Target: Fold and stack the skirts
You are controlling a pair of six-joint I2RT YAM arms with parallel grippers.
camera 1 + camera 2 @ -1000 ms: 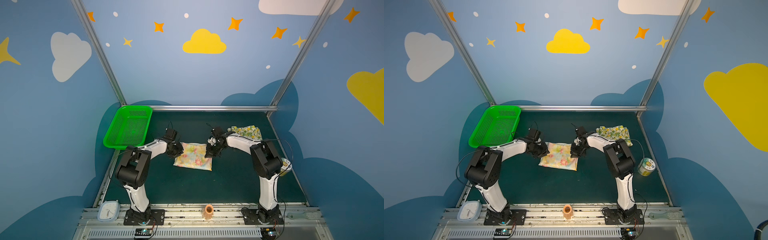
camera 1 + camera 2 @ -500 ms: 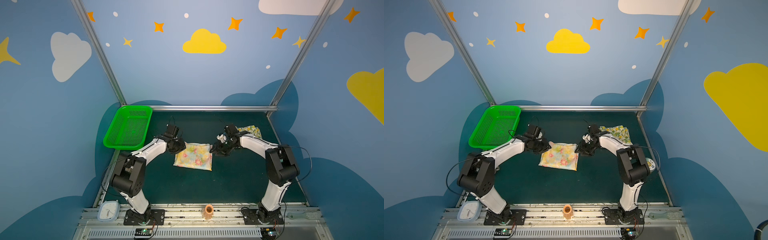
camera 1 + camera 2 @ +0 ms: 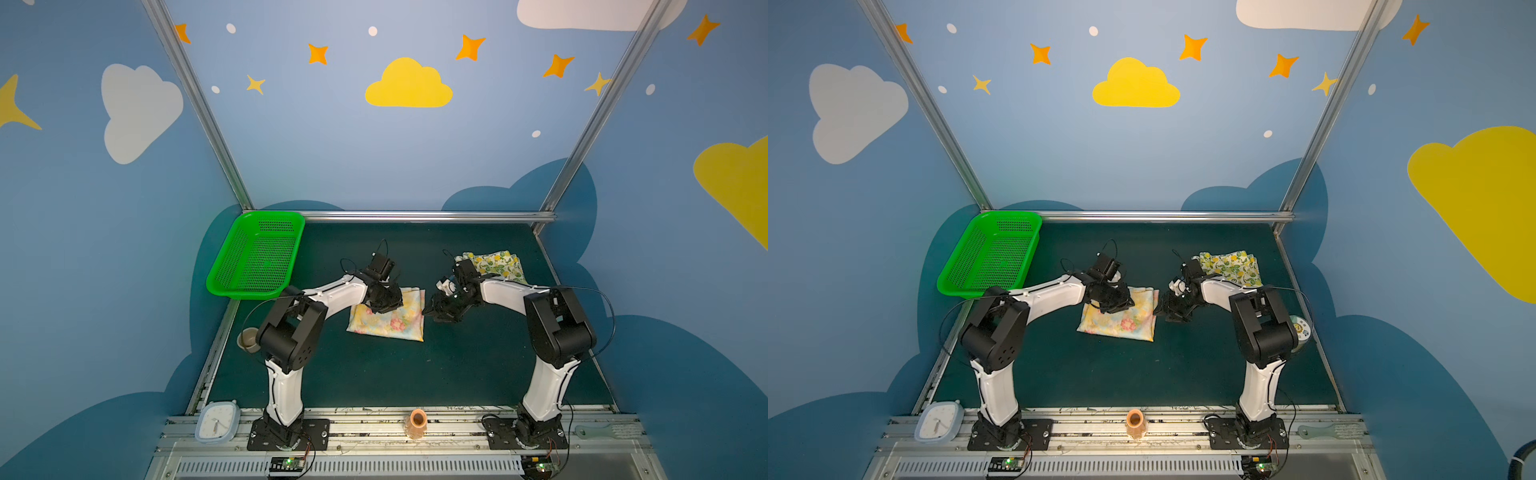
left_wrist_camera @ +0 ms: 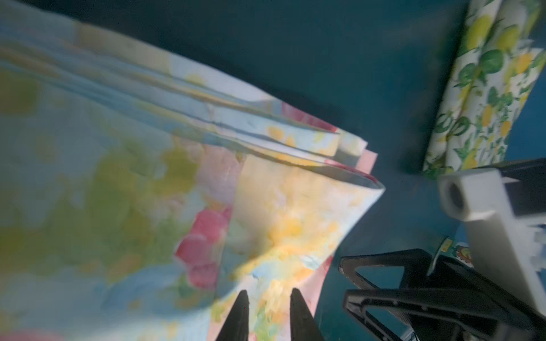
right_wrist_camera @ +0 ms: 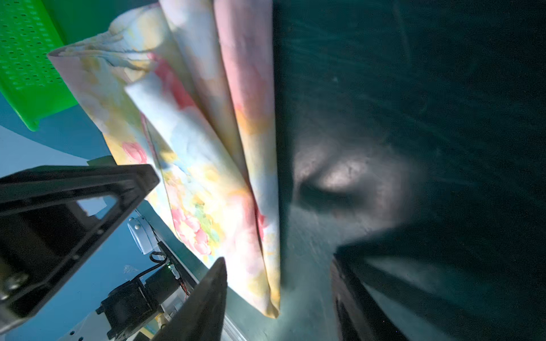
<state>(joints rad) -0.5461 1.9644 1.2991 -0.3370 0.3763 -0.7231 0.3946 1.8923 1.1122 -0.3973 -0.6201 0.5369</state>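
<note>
On green mat point(image 3: 374, 374), folded floral skirt point(image 3: 388, 318), pale yellow, pink blooms, left gripper point(image 4: 269, 292) hold unclear, right gripper point(image 5: 279, 258) open alongside.

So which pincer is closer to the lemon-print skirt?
Right. The right pincer sits a short way from the lemon skirt, toward the middle; the left pincer is farther off, over the flowered skirt.

The whole tabletop point(image 3: 457, 374) is looked down upon from high above its front edge in both top views, which nearly coincide. The flowered skirt point(image 4: 118, 206) is seen at very close range by both wrist cameras, past the left claw point(image 4: 267, 298) and the right claw point(image 5: 279, 265), and is shared by all four views.
</note>
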